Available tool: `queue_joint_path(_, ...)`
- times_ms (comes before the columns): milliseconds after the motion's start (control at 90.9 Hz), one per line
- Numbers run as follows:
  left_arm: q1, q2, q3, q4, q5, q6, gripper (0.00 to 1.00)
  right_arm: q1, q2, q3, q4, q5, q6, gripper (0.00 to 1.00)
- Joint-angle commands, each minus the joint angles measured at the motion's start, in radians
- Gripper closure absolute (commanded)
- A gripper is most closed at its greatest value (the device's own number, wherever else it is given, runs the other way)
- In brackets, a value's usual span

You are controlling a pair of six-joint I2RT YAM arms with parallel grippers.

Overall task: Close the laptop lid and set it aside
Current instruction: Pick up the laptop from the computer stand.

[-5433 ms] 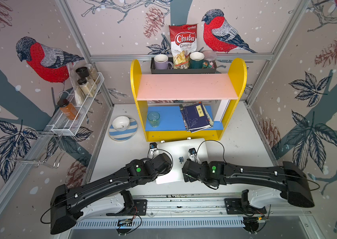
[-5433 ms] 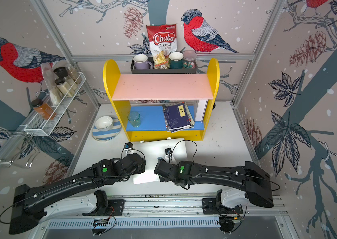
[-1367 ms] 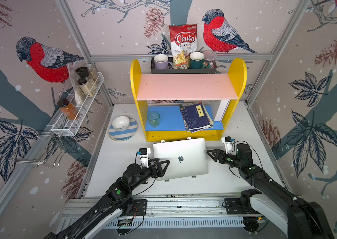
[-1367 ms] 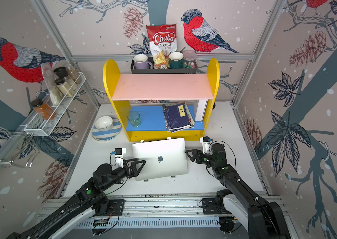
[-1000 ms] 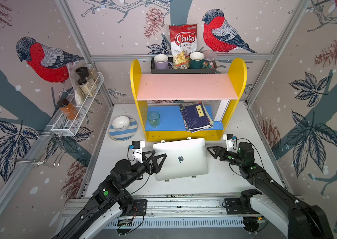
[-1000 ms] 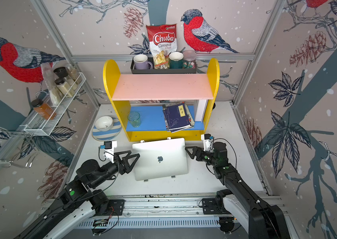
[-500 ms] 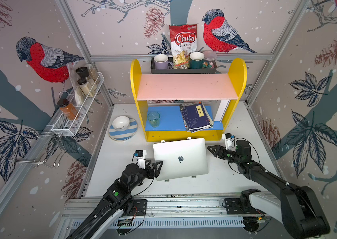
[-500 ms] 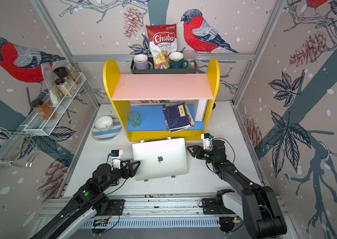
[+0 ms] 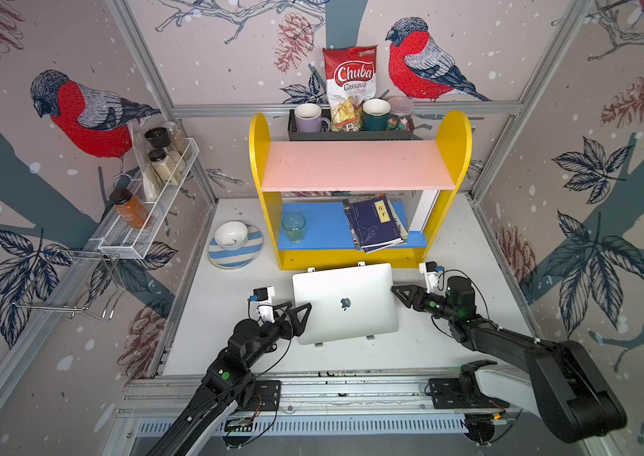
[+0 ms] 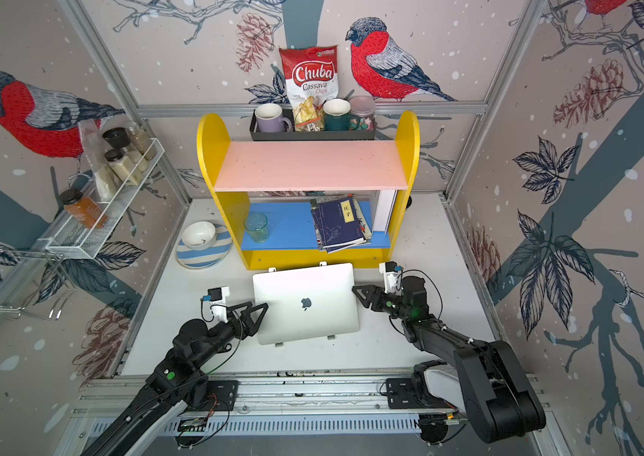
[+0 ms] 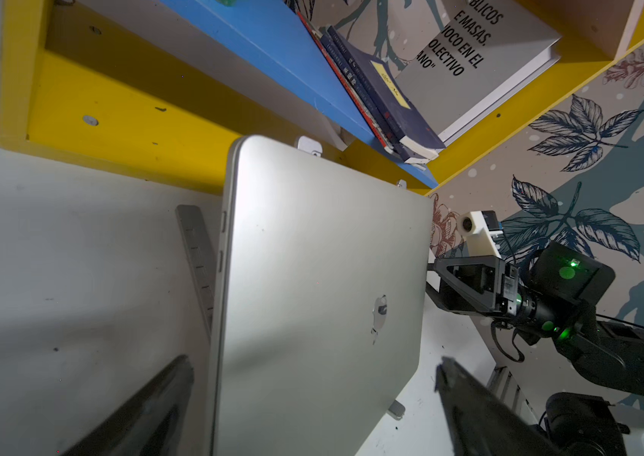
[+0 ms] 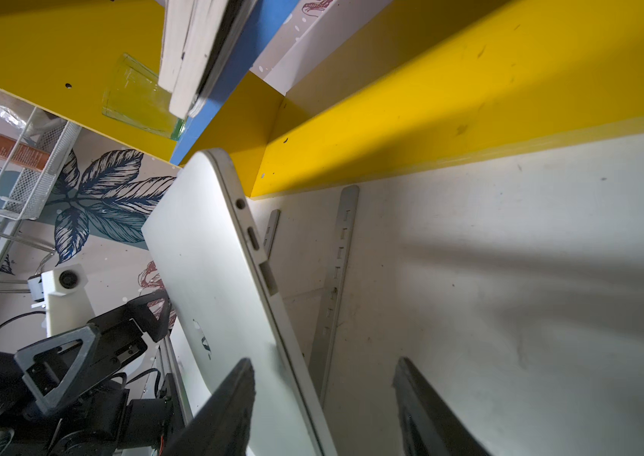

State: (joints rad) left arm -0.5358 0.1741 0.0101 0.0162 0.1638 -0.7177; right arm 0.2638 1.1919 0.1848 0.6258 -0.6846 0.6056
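Before the yellow shelf (image 9: 332, 257), left hand (image 9: 299, 312) and right hand (image 9: 400, 293), open, flank the laptop (image 9: 346, 316).

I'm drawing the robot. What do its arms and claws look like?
The left arm and right arm are black, with black cables and green dots. The left gripper and right gripper have hollow black triangle fingers and white camera blocks.

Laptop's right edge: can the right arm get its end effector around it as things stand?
Probably yes. In the right wrist view the edge of the laptop sits between the open jaws of the right end effector, one finger above it; only the stand rail underneath might meet the other finger.
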Motion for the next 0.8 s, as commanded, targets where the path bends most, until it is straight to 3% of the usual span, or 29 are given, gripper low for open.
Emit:
queue_joint_path(0,0.03,0.051,-0.012,0.025,0.063,0.01,0.05,0.018,0.024,0.004,0.06,0.011,0.0,0.46)
queue_joint_path(198,0.109,0.087,-0.01,0.058,0.16,0.019,0.08,0.041,0.124,0.013,0.119,-0.009,-0.001,0.49)
queue_joint_path(363,0.127,0.142,0.001,0.091,0.176,0.032,0.12,0.043,0.172,0.017,0.173,-0.013,0.013,0.49)
queue_joint_path(572,0.134,0.379,0.13,0.041,0.18,0.134,0.15,0.044,0.186,0.027,0.17,-0.016,0.012,0.5)
queue_joint_path(792,0.141,0.653,0.131,0.304,0.257,0.079,0.26,0.044,0.187,0.024,0.173,-0.024,0.011,0.53)
